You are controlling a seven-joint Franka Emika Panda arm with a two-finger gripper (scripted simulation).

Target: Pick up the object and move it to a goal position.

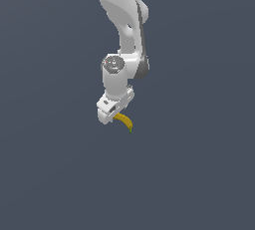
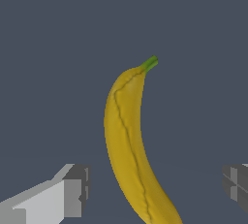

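Entry, nearest first: gripper (image 2: 156,186), jaws spread wide and closed on nothing; light fingers (image 2: 72,194) seen in the wrist view at either flank of the fruit, with a clear gap of grey on each side and no pad touching the peel. Next: banana (image 2: 127,140), the object to be carried, yellow, curved, marked by a dark seam along its length, lying between the fingers with its green stem tip (image 2: 150,63) pointing away from the wrist. In the exterior view, gripper (image 1: 110,110) lowered over the same banana (image 1: 124,121), its free end poking out toward five o'clock from under the hand; judged to rest on the ground, not lifted. Step in hand, as judged: closing on the fruit before any lift. Risks: curved, rounded body likely to roll or swivel as the pads meet it, since the fruit sits nearer one finger than the other and that finger would push first; grip apparently falling toward one end, not the middle, so the long free end could droop or twist out once raised; shallow hold on a smooth skin likely to slip during the carry. Beyond: white arm (image 1: 122,25) rising toward twelve o'clock out of the exterior view. Farthest: plain dark grey floor (image 1: 199,174) on all sides. Obstacles: none visible between hand and fruit. Goal position: no marker visible in either view
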